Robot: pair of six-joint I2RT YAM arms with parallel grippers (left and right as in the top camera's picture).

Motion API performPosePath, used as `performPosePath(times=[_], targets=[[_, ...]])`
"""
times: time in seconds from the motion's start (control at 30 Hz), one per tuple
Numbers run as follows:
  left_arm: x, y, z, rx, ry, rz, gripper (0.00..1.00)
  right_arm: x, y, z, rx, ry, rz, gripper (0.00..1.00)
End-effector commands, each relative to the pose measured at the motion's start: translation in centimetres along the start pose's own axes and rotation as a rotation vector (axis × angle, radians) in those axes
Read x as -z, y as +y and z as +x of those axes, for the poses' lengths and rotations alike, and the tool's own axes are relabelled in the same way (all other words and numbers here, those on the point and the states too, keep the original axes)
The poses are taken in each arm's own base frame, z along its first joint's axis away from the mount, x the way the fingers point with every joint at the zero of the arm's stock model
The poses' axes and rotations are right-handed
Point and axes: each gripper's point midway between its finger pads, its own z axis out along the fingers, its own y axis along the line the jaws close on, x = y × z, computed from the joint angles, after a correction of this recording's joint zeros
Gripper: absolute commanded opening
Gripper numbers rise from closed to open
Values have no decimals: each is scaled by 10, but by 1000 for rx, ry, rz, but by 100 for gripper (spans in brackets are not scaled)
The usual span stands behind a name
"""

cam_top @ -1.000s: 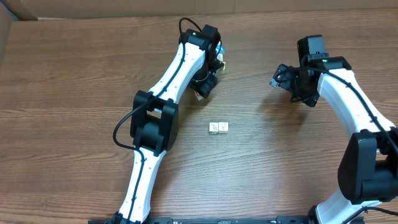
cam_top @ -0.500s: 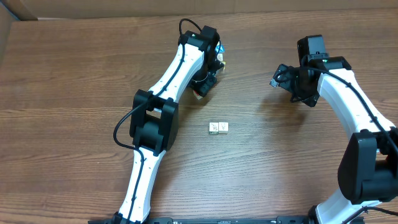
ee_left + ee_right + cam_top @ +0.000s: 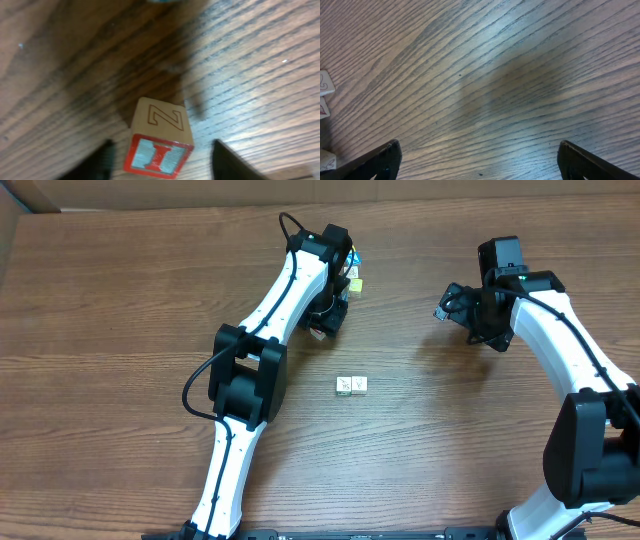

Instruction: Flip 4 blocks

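Lettering first: the block (image 3: pixel 159 145) under your left wrist camera is showing an outlined Z on its plain wood top face. The side facing the lens is showing a red I on a pale blue panel inside a red frame. Cube is looking like bare wood with square edges, sitting on the wood-grain table (image 3: pixel 260 75).

Your left gripper (image 3: pixel 165 160) is straddling it with jaws partly spread. A dark finger (image 3: pixel 97 160) is standing on each side, and a strip of table is showing between each finger and the block, so nothing is being held. Overhead, that gripper is sitting at the far middle of the table, tucked under its arm.

Two more blocks (image 3: pixel 351 385) are sitting side by side and touching at table centre. You're seeing cream tops with small marks, too small to read from there.

Your right gripper (image 3: pixel 487 161) is hanging with jaws wide over the grain, gripping nothing. Cream block faces (image 3: pixel 324 82) are poking in at that view's left edge, print cut off.
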Motion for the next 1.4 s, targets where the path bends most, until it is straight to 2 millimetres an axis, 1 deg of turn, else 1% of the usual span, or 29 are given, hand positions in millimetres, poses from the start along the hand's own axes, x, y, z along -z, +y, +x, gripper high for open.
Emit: performPosePath(times=[0.0,0.03,0.1,0.17,0.23,0.37,0.43,0.53,0.6,0.63,0.67,0.73,0.8,0.93,0.97,1.03,1.13,1.2,1.27,1.37], targets=[[5,-4,-3,110,-13,45,63,4,2,-6,3,-22,-3,100],[5,-3,-4,120,-14,46,62,4,2,-6,3,-22,-3,100],[7,-2,-5,127,-19,47,54,4,2,-6,3,-22,-3,100],[7,0,-5,131,-20,48,42,4,2,-6,3,-22,-3,100],[8,1,-3,132,-10,47,37,4,2,-6,3,-22,-3,100],[8,-2,3,132,12,62,35,4,2,-6,3,-22,-3,100],[8,-7,4,134,22,91,32,4,2,-6,3,-22,-3,100],[10,-11,5,178,30,119,31,4,2,-6,3,-22,-3,100],[12,-9,3,218,24,121,31,4,2,-6,3,-22,-3,100],[14,-7,1,232,15,124,29,4,2,-6,3,-22,-3,100],[17,-6,-2,235,3,130,24,4,2,-6,3,-22,-3,100],[24,-4,-7,238,-20,141,23,4,2,-6,3,-22,-3,100],[33,-3,-12,239,-46,144,24,4,2,-6,3,-22,-3,100],[53,-2,-21,215,-98,143,31,4,2,-6,3,-22,-3,100],[56,-2,-21,211,-104,143,35,4,2,-6,3,-22,-3,100],[57,-2,-19,212,-95,143,39,4,2,-6,3,-22,-3,100],[55,-3,-8,214,-52,138,38,4,2,-6,3,-22,-3,100],[53,-3,-6,212,-39,129,40,4,2,-6,3,-22,-3,100],[53,-1,-8,203,-52,105,44,4,2,-6,3,-22,-3,100],[52,5,-10,186,-66,47,57,4,2,-6,3,-22,-3,100]])
